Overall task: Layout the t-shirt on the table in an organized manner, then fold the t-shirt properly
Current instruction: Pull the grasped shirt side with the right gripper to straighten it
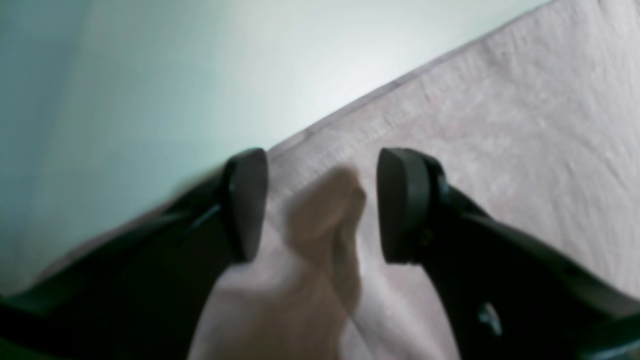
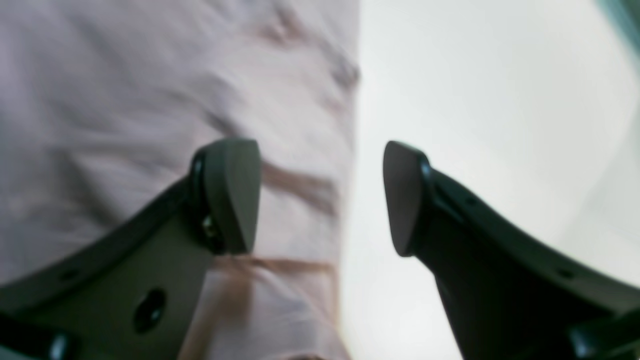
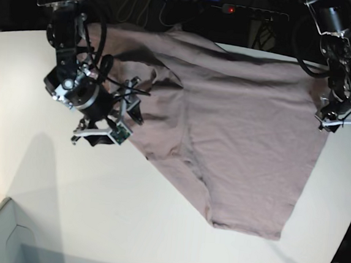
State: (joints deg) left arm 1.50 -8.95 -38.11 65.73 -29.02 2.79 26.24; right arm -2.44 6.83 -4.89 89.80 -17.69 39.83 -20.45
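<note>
Both wrist views blurred; t-shirt legible.

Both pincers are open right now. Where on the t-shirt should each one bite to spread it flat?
Judging by the base view, the t-shirt lies skewed and creased on the table. The right pincer straddles the shirt's side edge, so pinch that edge from the table side. The left pincer has a raised fold between its pads; close on it from above.
</note>
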